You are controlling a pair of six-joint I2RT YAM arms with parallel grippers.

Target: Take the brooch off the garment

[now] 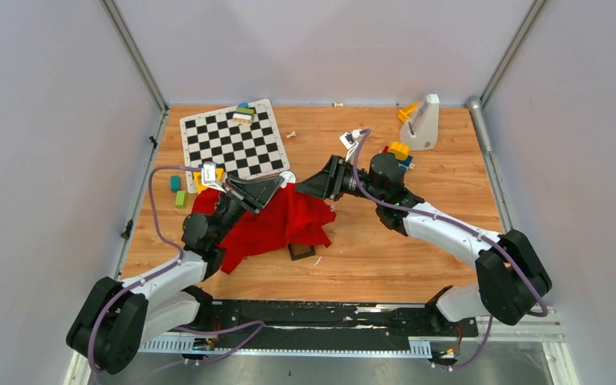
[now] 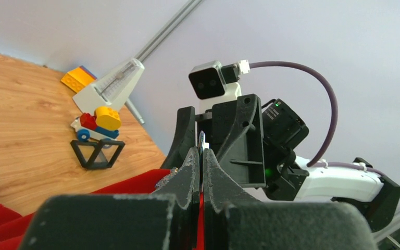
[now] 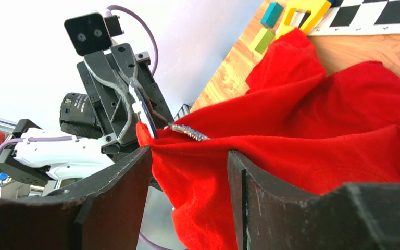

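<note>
Caught mid-task: my left pincer [image 3: 145, 122] is clamped shut on a raised fold of the red garment [image 3: 312, 130], holding it up off the table [image 1: 369, 265]. My right pincer [image 3: 190, 161] stands open with both fingers on the near side of the ridge of cloth, gripping nothing. The brooch [image 3: 187, 131], a thin glittering strip, lies on the crest of that fold. It sits just beside the left pincer's tips and just ahead of the right pincer's gap, a little above it.

The step in hand, as I judge it, is the grasp on the brooch itself. To do it well I would ease the right pincer forward and slightly up until the metal, not the cloth, sits between the fingers. Then I would close on the end of the strip farther from the left pincer. The left pincer should hold firm so the fabric is taut against the pull.

That pull ought to run along the pin, away from the left pincer, though the clasp is too small to make out, so the line is perhaps a guess. The risk is pinching red fabric with the brooch and dragging the whole garment
</note>
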